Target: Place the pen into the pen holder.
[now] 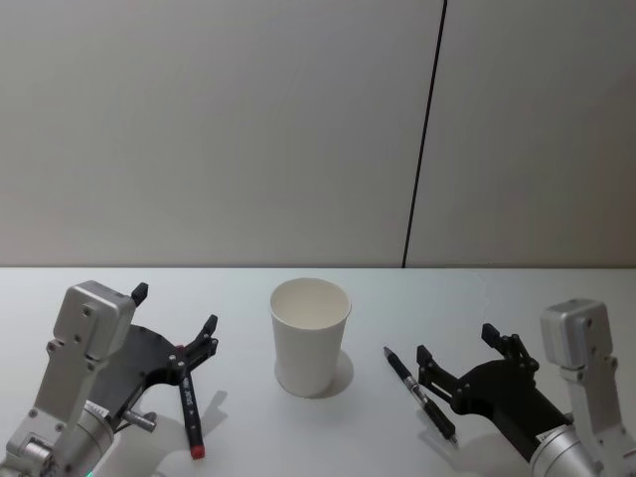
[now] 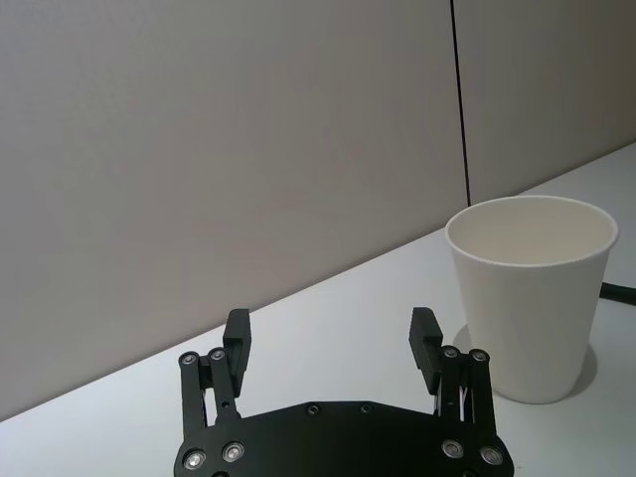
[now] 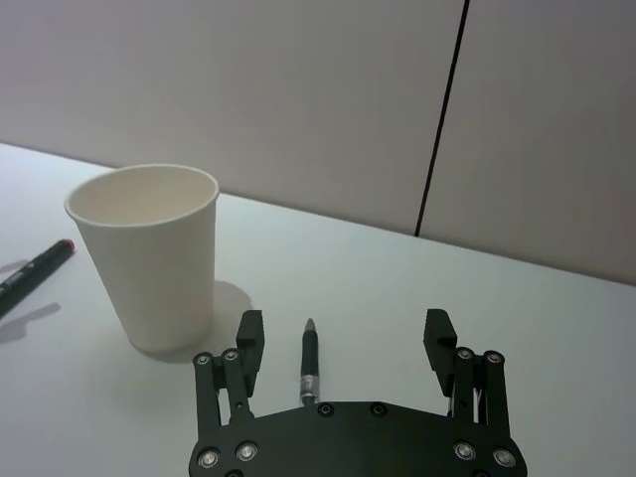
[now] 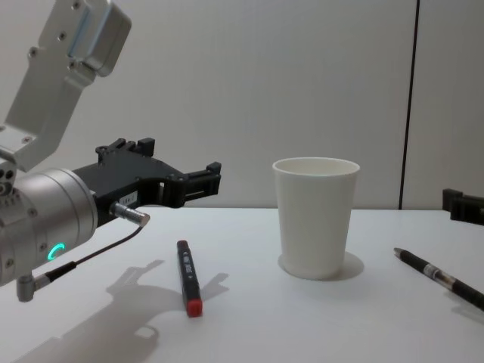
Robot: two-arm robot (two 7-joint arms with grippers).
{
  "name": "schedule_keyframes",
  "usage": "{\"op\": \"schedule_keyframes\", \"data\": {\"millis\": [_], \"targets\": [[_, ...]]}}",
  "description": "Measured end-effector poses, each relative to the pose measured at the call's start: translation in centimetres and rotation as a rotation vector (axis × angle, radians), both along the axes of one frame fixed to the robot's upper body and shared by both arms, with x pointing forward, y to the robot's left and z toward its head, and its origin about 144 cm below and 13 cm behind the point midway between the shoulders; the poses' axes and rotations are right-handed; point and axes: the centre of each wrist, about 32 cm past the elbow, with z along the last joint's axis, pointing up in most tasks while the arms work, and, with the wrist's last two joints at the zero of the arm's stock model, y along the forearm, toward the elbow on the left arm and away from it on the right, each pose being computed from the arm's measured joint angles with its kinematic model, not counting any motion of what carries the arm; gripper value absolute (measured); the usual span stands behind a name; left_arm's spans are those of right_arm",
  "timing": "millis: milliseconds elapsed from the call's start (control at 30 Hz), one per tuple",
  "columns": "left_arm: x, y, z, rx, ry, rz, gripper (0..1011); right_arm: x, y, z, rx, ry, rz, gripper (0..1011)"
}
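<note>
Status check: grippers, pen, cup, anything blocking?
Left gripper open, hovering near red-tipped marker. Right gripper open, low over black pen, which lies flat, ungrasped. Paper cup upright between them, mouth unobstructed.

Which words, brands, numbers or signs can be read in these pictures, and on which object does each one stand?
Black marker with red end: white print along the barrel, too blurred to read.
Black pen: no print that can be made out.
White paper cup: plain, no text or sign.
Nothing in these views is legible.
</note>
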Motion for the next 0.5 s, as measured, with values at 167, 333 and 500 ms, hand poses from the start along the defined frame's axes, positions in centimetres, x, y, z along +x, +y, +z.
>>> {"op": "schedule_keyframes", "data": {"millis": [167, 333, 500], "targets": [[0.0, 0.0, 0.0, 0.000, 0.000, 0.000, 1003, 0.0, -0.1, 0.9, -0.022, 0.053, 0.002, 1001], [0.0, 0.0, 0.0, 0.000, 0.000, 0.000, 1003, 0.1, -0.1, 1.9, -0.037, 0.115, 0.008, 1001], [0.0, 0.0, 0.0, 0.000, 0.000, 0.000, 1003, 0.2, 0.1, 2.7, -0.050, 0.174, 0.010, 1001]]}}
